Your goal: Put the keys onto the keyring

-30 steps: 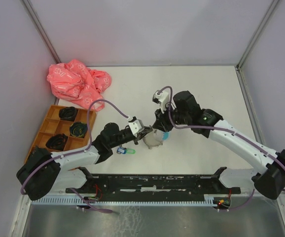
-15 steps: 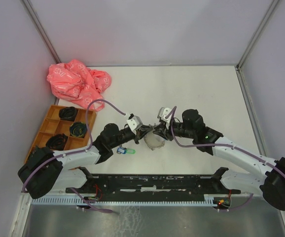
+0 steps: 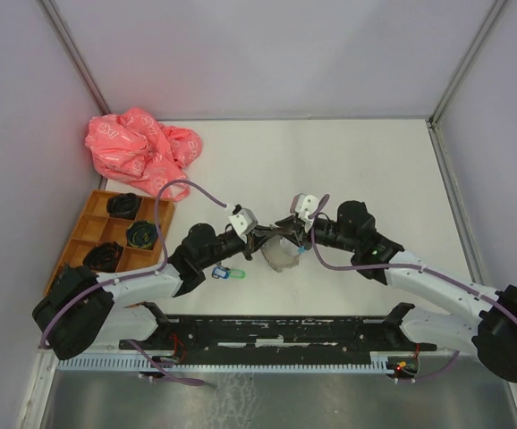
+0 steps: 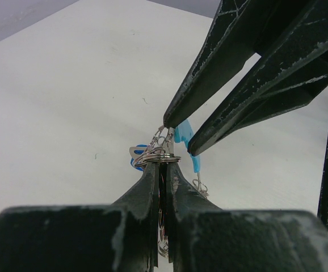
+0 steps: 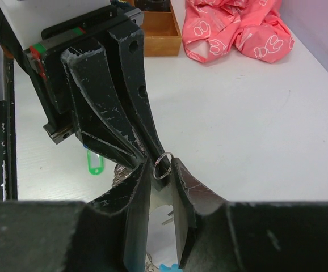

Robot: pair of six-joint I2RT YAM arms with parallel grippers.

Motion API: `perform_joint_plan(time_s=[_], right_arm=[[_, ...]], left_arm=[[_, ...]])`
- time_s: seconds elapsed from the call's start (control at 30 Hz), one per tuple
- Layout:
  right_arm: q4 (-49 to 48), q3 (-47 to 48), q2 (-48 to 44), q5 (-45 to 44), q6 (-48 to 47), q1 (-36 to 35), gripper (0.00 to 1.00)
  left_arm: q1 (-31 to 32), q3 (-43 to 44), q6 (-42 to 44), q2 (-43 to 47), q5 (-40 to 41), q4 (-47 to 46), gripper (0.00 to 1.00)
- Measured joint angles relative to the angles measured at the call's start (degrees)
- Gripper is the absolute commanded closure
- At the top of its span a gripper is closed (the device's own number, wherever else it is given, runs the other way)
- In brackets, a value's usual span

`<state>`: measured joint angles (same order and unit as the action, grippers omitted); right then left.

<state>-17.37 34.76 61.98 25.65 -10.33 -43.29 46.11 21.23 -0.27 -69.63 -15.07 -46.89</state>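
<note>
My left gripper (image 4: 160, 167) is pressed together, pinching the keyring (image 4: 151, 157) above the bench (image 4: 67, 85). My right gripper (image 4: 179, 137) stands slightly parted above its blue section (image 4: 195, 164); I cannot tell whether it grips.

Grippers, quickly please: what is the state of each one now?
Left gripper: closed on the keyring.
Right gripper: partly closed, above the blue-tagged key.

we find no legible words or numbers, only white printed shapes on the crumpled pink plastic bag (image 5: 238, 25)
</note>
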Motion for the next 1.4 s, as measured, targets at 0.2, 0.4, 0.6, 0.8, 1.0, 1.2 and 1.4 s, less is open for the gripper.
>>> perform_joint_plan(time_s=[0.2,0.4,0.6,0.8,1.0,1.2,1.4], right_arm=[[-2.5,0.0,1.3,0.0,1.1,0.0,0.71],[-3.0,0.0,2.7,-0.1,2.0,0.0,0.71],[-3.0,0.0,3.0,-0.5,2.6,0.0,0.76],[-2.8,0.0,3.7,-1.6,2.6,0.0,0.88],[0.2,0.7,3.7,-2.2,2.7,0.0,0.99],[11.2,6.5,3.7,-3.3,2.6,-0.1,0.99],[27.7,17.2,5.4,-6.2,2.6,-0.1,0.99]], left_arm=[[0.0,0.0,-0.2,0.0,0.0,0.0,0.97],[0.0,0.0,-0.2,0.0,0.0,-0.1,0.97],[0.0,0.0,-0.6,0.0,0.0,-0.4,0.97],[0.0,0.0,-0.7,0.0,0.1,-0.4,0.97],[0.0,-0.1,-0.7,0.0,1.0,0.0,0.89],[0.0,-0.1,-0.6,0.0,1.0,0.2,0.69],[0.0,-0.1,1.9,2.2,0.4,3.1,0.49]])
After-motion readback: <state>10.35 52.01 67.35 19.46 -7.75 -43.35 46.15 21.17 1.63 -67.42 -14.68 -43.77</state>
